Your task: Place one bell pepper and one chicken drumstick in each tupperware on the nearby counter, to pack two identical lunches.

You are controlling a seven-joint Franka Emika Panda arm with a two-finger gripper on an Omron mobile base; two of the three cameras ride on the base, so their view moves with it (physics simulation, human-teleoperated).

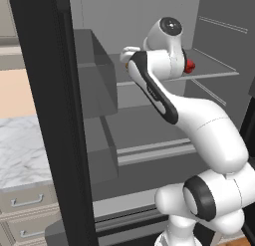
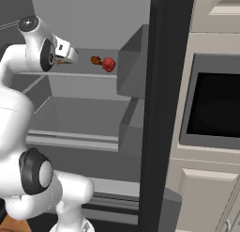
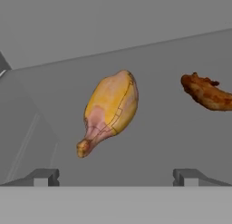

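End effector (image 3: 115, 177) stands fully open, holding nothing, lined up on the golden chicken drumstick (image 3: 111, 110) lying on the fridge shelf (image 2: 79, 73), apparently for pickup. The brown drumstick (image 3: 206, 92) lies beside it; a bell pepper (image 2: 108, 64) sits further along the shelf.

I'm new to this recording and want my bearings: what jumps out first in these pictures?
The white arm reaching into an open grey fridge, its open gripper pointed at a golden-orange chicken drumstick lying on the shelf. A darker brown drumstick lies to its right in the hand view. In the right base view, a glossy red bell pepper sits on that shelf.
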